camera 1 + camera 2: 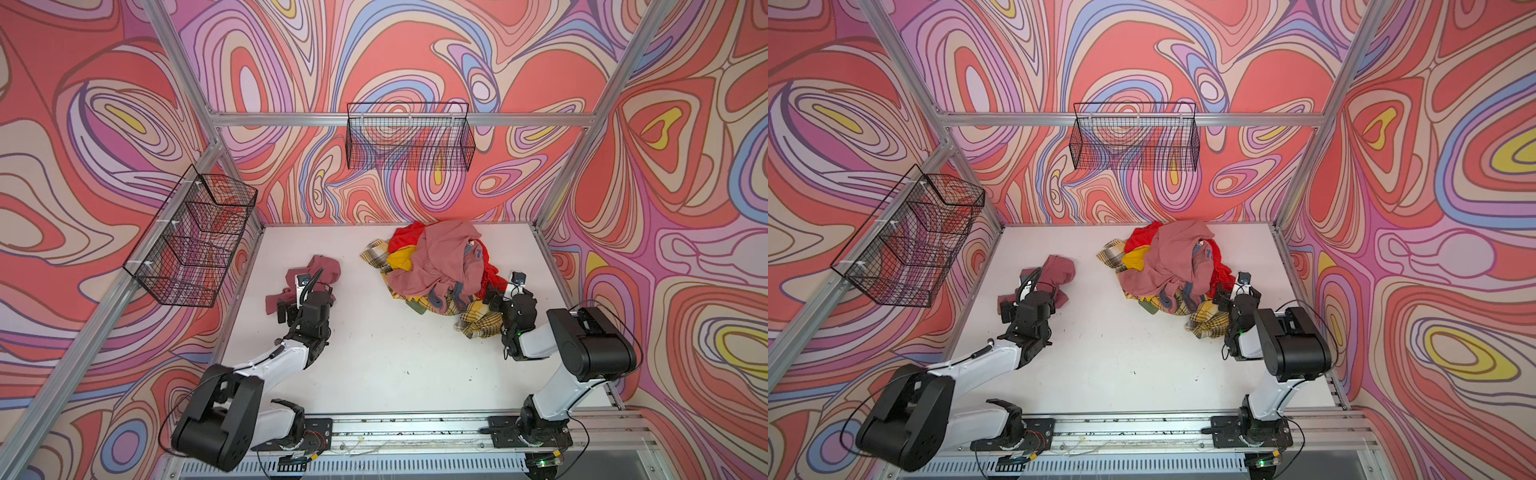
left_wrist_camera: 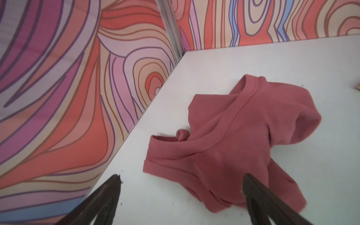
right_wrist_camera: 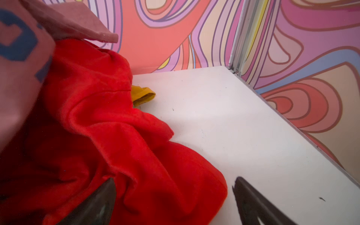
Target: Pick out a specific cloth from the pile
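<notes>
Jaws on both arms stand wide apart and hold nothing. The left gripper hangs over the near end of the cloth, which lies crumpled on the desk on its own, well apart from the pile. 1 finger is over the fabric and the other is over bare desk. The step in hand looks like taking hold of this piece. To do it well, I would shift the jaws so that both fingers bracket fabric rather than desk. They should come down on a bunched fold or on the ribbed band, which offers a thicker ridge, then close fully before lifting straight up. A pinch on a single thin layer would likely slip. The right gripper sits at the edge of the red garment in the pile and should stay clear of it, so that nothing else is dragged along. Much is hidden. In both top views the left wrist covers part of the cloth, so height above the fabric cannot be read there. In the left wrist view the near edge of the cloth runs behind 1 finger, and whether that finger touches it I cannot tell. Nor can I tell whether the right gripper's finger presses on the red garment. The lower layers of the pile are buried under the larger pink garment.
</notes>
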Motion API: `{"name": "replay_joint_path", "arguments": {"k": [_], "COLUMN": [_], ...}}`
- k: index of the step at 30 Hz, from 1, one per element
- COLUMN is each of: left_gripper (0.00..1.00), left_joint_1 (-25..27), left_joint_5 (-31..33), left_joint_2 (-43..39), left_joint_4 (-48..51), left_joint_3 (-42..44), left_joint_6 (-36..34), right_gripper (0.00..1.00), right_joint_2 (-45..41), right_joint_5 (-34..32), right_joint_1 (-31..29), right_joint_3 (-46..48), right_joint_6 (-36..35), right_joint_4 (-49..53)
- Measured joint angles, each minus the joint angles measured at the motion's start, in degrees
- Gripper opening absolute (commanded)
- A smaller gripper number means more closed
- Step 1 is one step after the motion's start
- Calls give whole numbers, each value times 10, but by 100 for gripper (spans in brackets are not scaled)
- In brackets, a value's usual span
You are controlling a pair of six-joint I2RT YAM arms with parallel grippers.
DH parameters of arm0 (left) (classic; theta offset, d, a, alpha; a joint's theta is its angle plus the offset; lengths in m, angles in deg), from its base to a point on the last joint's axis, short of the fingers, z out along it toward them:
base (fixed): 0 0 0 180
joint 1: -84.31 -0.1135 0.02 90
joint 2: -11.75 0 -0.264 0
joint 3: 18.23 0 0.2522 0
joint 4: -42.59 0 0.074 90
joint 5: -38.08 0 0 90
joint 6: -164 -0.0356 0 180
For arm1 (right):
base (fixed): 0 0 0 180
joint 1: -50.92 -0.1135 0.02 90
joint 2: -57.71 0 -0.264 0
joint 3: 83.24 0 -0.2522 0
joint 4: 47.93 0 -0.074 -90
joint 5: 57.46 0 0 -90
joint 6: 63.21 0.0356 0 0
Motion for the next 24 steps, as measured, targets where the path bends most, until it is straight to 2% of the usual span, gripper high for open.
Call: {"name": "replay_joint_path", "arguments": {"k": [2,4,8,12,13,15,16,24], "left_gripper": [100,100,98,93,89,93,100,100], "left_joint_1": [-1,3,-3,-68,-85,-112,-116,-120], "left_joint_5": [-7,-21,-73,-184,-211,-253,-262,-290], "left_joint_2": [76,143,142,96,93,105,108,115], "left_joint_4": [-130,-202,-248,-245,-242,-243,-228,-196], "left_joint_3": [34,45,45,44,44,38,33,21], "left_joint_6": [-36,-76,-101,-82,-75,-61,-56,-26], "right_gripper": [98,98,99,98,98,98,98,98], "right_joint_2": [0,0,0,0,0,0,0,0], "right_joint_5": [1,3,4,5,5,6,6,7], "right_joint_1": [0,0,0,0,0,0,0,0], "right_joint_3": [-31,-44,-45,-45,-45,-45,-45,-45], "right_joint_6": [0,-1,-2,-2,-2,-2,-2,-2], "right_joint_4": [24,32,55,65,67,70,71,73]}}
